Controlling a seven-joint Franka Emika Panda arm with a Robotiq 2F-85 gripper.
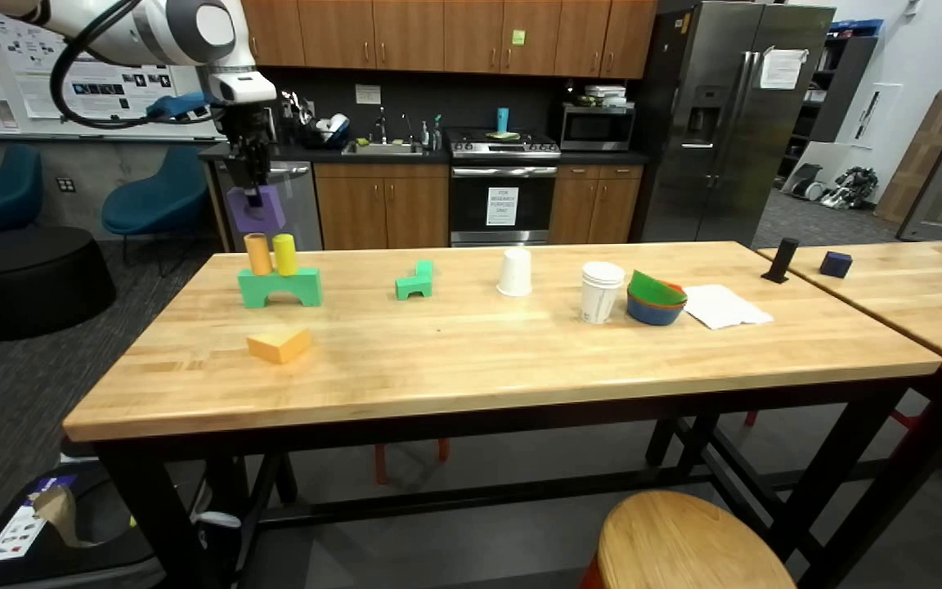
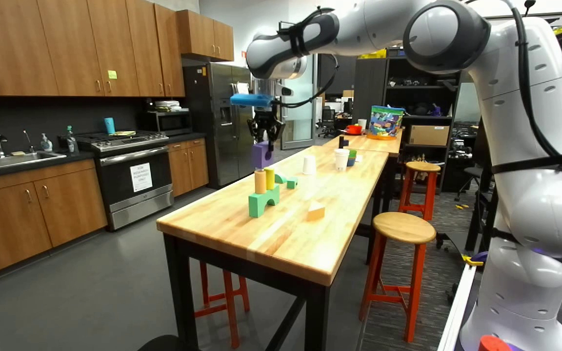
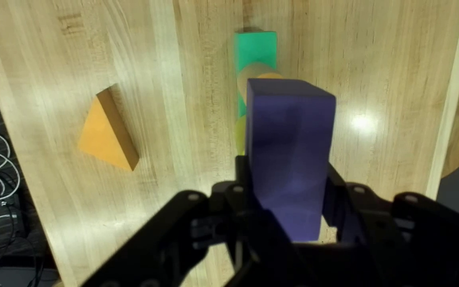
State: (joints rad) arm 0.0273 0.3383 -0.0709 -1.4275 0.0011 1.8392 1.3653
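One purple block [image 2: 260, 156] hangs with its upper part pinched in your pincer [image 3: 287, 165], just above an orange cylinder [image 1: 257, 254] and a yellow cylinder [image 1: 284, 255] standing upright on a green arch [image 1: 280, 282].

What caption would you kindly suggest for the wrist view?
Hand holding a purple block that partly hides a green block; an orange wedge lies apart.

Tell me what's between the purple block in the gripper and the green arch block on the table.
An orange cylinder and a yellow cylinder stand side by side on the green arch block, below the purple block. Both exterior views show this.
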